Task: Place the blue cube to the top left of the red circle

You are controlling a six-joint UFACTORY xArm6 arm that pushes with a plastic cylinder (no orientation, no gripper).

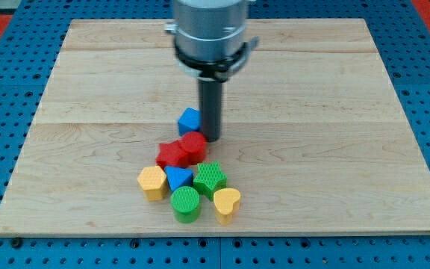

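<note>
The blue cube (189, 119) lies on the wooden board just left of my tip (212, 138), touching or nearly touching the rod. Two red blocks sit directly below it: one rounded red block (194, 145), likely the red circle, just below-left of my tip, and another red block (170, 155) to its left. The blue cube is at the top left of the rounded red block, very close to it.
A cluster lies below the red blocks: a yellow block (152, 181), a blue triangle (178, 177), a green star-like block (210, 178), a green cylinder (186, 203) and a yellow heart (227, 203). The wooden board (334, 112) sits on a blue pegboard.
</note>
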